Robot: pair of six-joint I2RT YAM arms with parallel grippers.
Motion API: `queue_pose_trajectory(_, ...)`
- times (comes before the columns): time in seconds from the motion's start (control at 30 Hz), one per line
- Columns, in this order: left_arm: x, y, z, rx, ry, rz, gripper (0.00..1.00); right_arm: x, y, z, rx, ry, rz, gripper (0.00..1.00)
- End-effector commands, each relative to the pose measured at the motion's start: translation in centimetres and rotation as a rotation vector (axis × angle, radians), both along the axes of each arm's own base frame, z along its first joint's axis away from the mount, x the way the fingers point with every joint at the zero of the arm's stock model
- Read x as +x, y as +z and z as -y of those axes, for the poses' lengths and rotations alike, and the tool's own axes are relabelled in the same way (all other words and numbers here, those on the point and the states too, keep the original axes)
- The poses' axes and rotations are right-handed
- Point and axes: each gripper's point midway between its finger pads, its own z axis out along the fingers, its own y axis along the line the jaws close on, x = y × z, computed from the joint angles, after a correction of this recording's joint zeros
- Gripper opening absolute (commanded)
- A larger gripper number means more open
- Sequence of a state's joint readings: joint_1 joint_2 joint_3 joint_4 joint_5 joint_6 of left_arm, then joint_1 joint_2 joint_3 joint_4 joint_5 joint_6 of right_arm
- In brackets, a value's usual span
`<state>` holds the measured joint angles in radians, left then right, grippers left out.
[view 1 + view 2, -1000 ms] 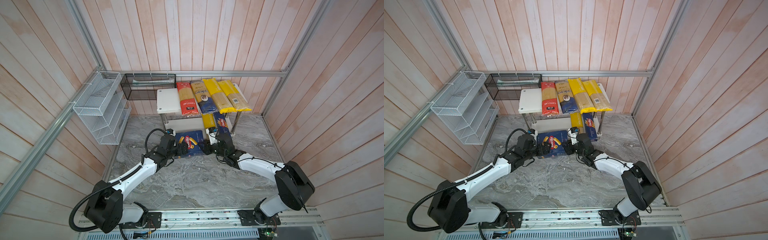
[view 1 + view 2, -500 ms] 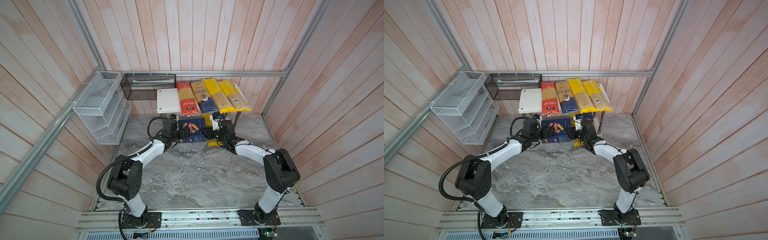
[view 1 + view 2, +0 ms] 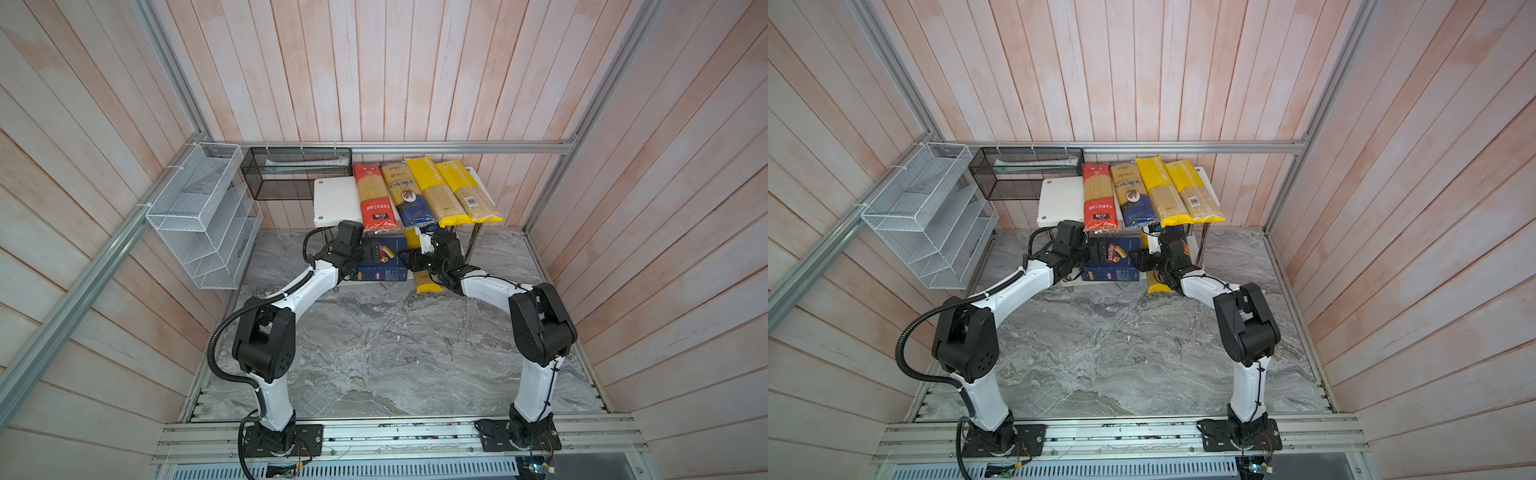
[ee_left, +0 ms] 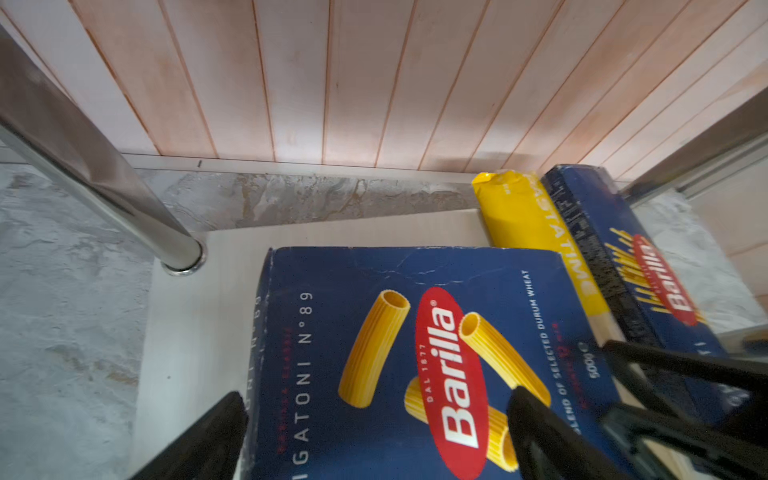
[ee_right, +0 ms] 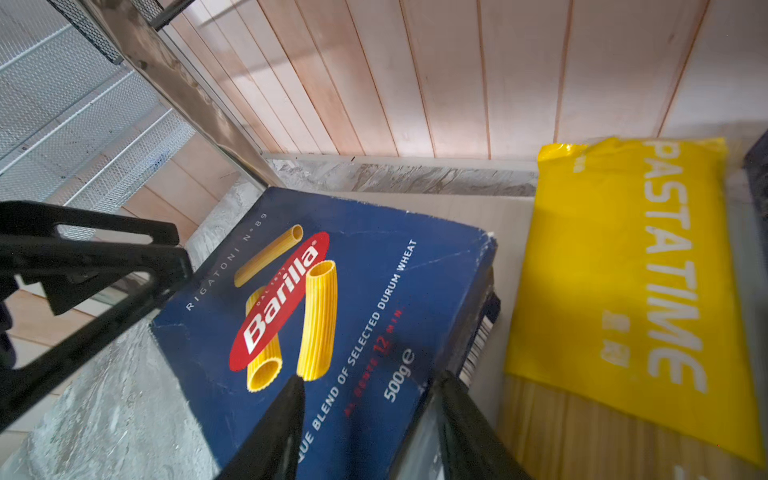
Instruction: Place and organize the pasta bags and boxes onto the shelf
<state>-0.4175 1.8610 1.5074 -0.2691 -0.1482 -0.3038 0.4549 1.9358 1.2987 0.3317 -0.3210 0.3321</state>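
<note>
The wide blue rigatoni box (image 3: 386, 268) (image 3: 1113, 268) lies on the lower board of the shelf (image 3: 334, 199). My left gripper (image 4: 374, 399) (image 3: 374, 254) is open astride its left end, with one finger beside the edge and the other over the printed face. My right gripper (image 5: 370, 382) (image 3: 409, 262) stands open astride the box's (image 5: 332, 291) right corner. A yellow-ended bag (image 5: 623, 266) (image 3: 428, 284) and the narrow spaghetti box (image 4: 648, 282) lie beside it on the same board. On the top board lie several bags: red-ended (image 3: 374, 195), beige-and-navy (image 3: 405, 193) and two yellow (image 3: 434, 191) (image 3: 469, 191).
A white wire rack (image 3: 199, 216) hangs on the left wall. A black mesh basket (image 3: 291, 174) hangs behind the shelf. A chrome post (image 4: 104, 178) stands just left of the rigatoni box. The marble table (image 3: 374, 340) stretches out in front, with wooden walls on three sides.
Both arms carried the rigatoni box from the table in front of the shelf back onto its lower board. My right gripper's jaws have widened.
</note>
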Motion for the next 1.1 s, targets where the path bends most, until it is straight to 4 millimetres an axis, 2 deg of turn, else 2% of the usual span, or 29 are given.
queue_pose_trajectory(0.0, 0.1, 0.6, -1.8, 0.125, 0.049, 0.017, 1.00, 0.2, 3.2, 0.7, -0.007, -0.036, 0.076, 0.53)
queue_pose_trajectory(0.17, -2.3, 0.7, -2.1, 0.095, 0.044, 0.008, 1.00, -1.4, 3.8, 1.6, -0.012, -0.041, 0.070, 0.55)
queue_pose_trajectory(0.27, -4.6, -0.4, -2.4, 0.055, 0.035, -0.023, 1.00, -3.3, 2.9, 2.6, -0.012, -0.052, 0.043, 0.55)
queue_pose_trajectory(0.47, -9.9, -3.6, -3.2, -0.015, 0.000, -0.109, 1.00, -8.5, 0.4, 4.8, -0.022, -0.054, -0.040, 0.55)
queue_pose_trajectory(0.53, -11.8, -4.0, -3.6, -0.039, -0.007, -0.117, 1.00, -10.1, 0.0, 6.1, -0.048, -0.077, -0.044, 0.56)
queue_pose_trajectory(0.63, -14.2, -3.2, -5.2, -0.065, -0.003, -0.052, 1.00, -11.6, -0.3, 10.1, -0.155, -0.213, -0.021, 0.58)
queue_pose_trajectory(0.73, -15.7, -1.9, -7.6, -0.029, -0.023, 0.122, 1.00, -12.1, 0.6, 15.0, -0.225, -0.346, 0.035, 0.58)
queue_pose_trajectory(0.8, -16.4, -0.6, -9.9, 0.050, 0.002, 0.297, 1.00, -11.9, 1.4, 18.2, -0.233, -0.414, 0.085, 0.59)
queue_pose_trajectory(0.87, -16.7, 0.2, -12.6, 0.145, 0.059, 0.442, 1.00, -11.7, 1.2, 21.0, -0.258, -0.477, 0.147, 0.61)
queue_pose_trajectory(0.93, -16.8, 0.5, -15.1, 0.183, 0.128, 0.523, 1.00, -11.5, 0.6, 23.9, -0.274, -0.575, 0.186, 0.69)
queue_pose_trajectory(0.97, -16.7, 0.3, -16.6, 0.177, 0.180, 0.546, 1.00, -11.4, -0.1, 25.5, -0.295, -0.629, 0.191, 0.80)
queue_pose_trajectory(1.0, -16.5, -0.3, -17.6, 0.159, 0.198, 0.540, 1.00, -11.3, -0.9, 27.7, -0.326, -0.727, 0.175, 0.97)
queue_pose_trajectory(1.07, -15.7, -1.9, -19.1, 0.153, 0.197, 0.505, 1.00, -11.6, -2.5, 29.7, -0.376, -0.784, 0.154, 0.98)
